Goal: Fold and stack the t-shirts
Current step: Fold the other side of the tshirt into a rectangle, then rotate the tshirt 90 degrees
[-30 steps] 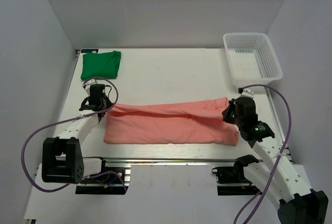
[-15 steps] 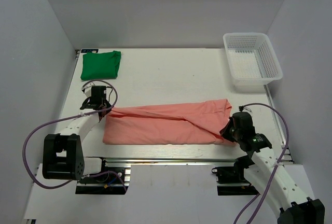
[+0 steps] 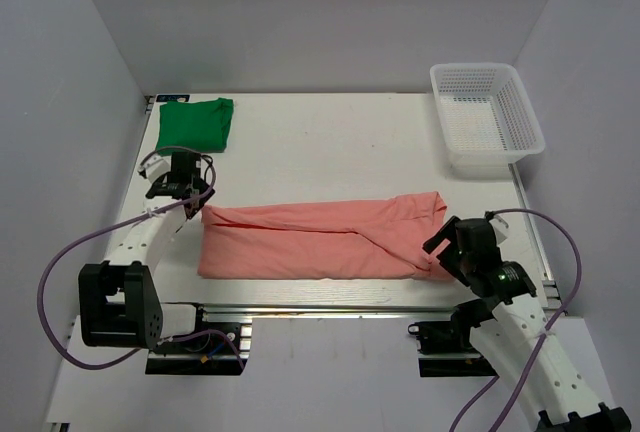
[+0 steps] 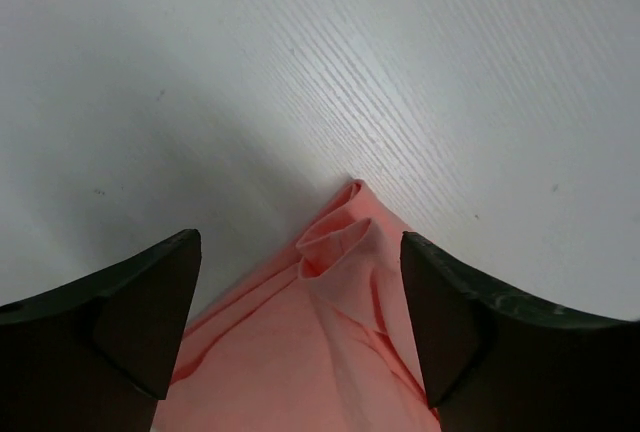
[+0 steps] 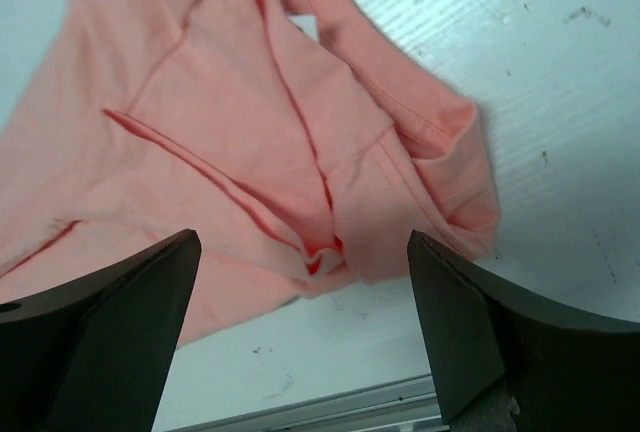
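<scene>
The salmon-pink t-shirt (image 3: 320, 242) lies across the table's near half, folded into a long strip. My left gripper (image 3: 188, 195) is open just over its far left corner. In the left wrist view that rolled corner (image 4: 345, 232) lies loose between the spread fingers of my left gripper (image 4: 300, 317). My right gripper (image 3: 443, 244) is open at the strip's right end. The right wrist view shows my right gripper (image 5: 300, 322) above the bunched sleeve end (image 5: 400, 182), touching nothing. At the far left corner lies the green t-shirt (image 3: 194, 124), folded into a small rectangle.
A white mesh basket (image 3: 486, 117) stands at the far right corner. White walls close the table (image 3: 330, 142) on three sides. A metal rail (image 3: 320, 307) runs along the near edge, just in front of the pink strip.
Both grippers have opened and let go of the pink shirt's ends. The shirt has settled flat. The right arm has drawn back toward the near edge, and the left has shifted slightly left.
</scene>
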